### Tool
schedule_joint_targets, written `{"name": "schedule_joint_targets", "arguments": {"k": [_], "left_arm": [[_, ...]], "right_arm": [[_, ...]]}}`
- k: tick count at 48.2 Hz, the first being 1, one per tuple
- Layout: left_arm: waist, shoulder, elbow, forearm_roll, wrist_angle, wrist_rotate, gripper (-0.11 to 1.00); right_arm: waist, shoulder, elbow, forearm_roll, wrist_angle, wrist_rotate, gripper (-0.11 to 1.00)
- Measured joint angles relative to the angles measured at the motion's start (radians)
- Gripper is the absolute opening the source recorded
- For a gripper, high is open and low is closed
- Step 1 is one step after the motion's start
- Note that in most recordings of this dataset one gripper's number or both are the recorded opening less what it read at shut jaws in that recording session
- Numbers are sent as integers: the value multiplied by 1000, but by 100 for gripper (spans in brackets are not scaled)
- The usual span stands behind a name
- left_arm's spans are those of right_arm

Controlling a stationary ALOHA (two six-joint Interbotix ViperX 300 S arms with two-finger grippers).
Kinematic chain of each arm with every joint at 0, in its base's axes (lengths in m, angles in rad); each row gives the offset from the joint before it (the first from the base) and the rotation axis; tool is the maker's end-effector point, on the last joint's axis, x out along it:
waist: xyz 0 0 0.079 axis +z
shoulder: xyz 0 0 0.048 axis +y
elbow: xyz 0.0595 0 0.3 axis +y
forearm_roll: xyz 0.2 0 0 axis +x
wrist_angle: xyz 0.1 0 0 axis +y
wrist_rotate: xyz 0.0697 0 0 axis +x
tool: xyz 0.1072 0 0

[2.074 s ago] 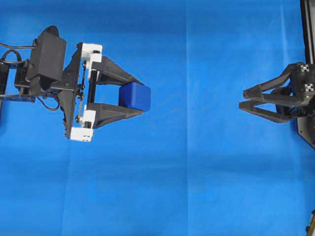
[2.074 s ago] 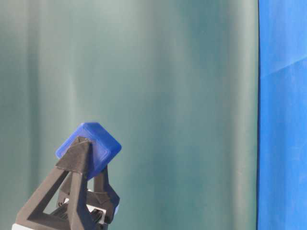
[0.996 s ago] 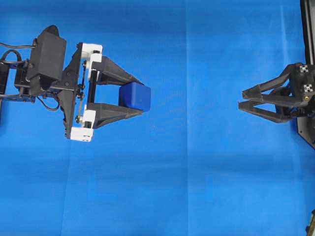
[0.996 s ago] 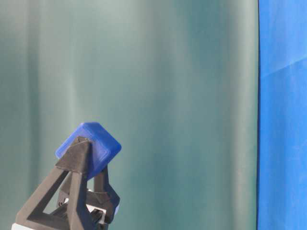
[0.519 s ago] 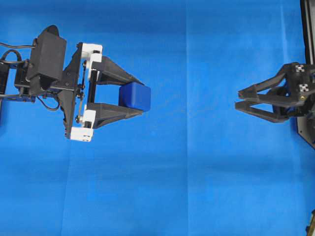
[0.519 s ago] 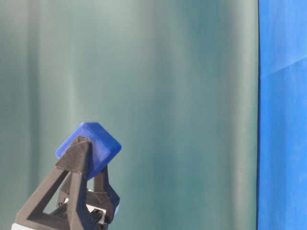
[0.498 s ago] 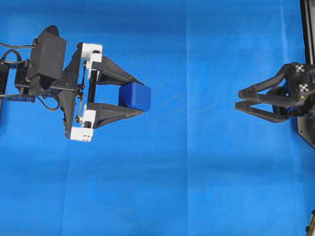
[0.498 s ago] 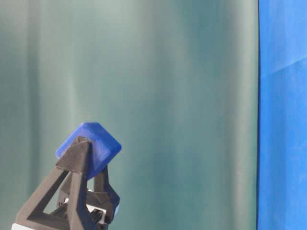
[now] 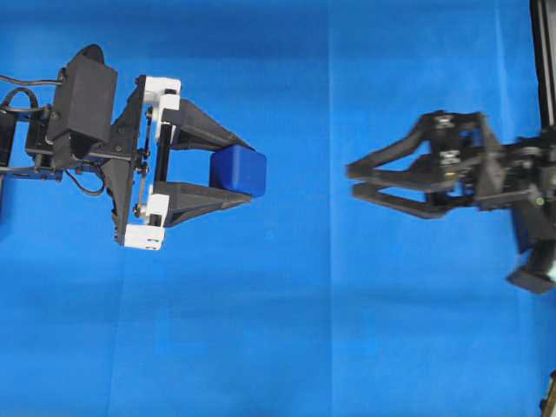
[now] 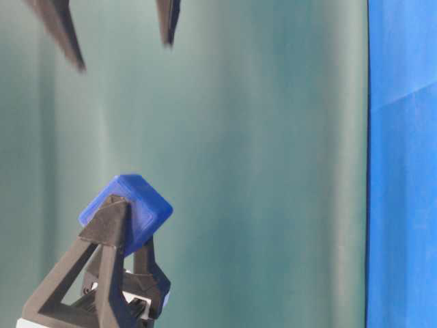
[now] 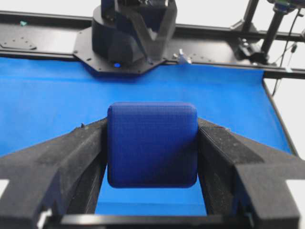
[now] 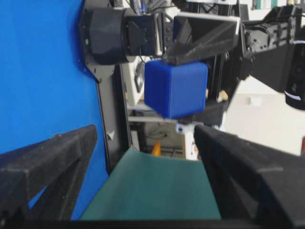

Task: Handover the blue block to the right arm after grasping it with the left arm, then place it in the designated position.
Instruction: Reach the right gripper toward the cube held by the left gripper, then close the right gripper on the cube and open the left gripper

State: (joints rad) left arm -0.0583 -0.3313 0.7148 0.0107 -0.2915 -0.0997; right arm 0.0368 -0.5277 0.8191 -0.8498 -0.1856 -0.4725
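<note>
The left gripper (image 9: 248,174) is pinching the blue block (image 9: 238,170) mid-air. The right gripper (image 9: 352,179) is hanging spread, well apart — a misaligned closing risks knocking it loose.

You see a bright blue cloth (image 9: 330,330) covering the bench, and a dull green backdrop (image 10: 259,171) hanging behind it.

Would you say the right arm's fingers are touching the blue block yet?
Apart: in the overhead view, bare cloth separates the right gripper from the blue block held by the left gripper.
</note>
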Motion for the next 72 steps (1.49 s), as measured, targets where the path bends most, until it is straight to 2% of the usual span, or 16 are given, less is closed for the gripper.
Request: {"name": "schedule_joint_targets", "arguments": {"k": [16,41,65,69,72], "left_arm": [[0,0,0,0,0,0,49],[0,0,0,0,0,-2,49],[-2,2,2,0,2,-2,49],[-2,0,0,0,3,-2,49],[-3,0,2,0,5,-2,49]], "right_arm": [[0,170,-132,0,-15,0,96],[-6,330,-301,0,-14,0,96],[-6,359,-334,0,14,0,96],[-6,359,-337,0,26,0,92],[-6,359,-344,0,48,0,81]]}}
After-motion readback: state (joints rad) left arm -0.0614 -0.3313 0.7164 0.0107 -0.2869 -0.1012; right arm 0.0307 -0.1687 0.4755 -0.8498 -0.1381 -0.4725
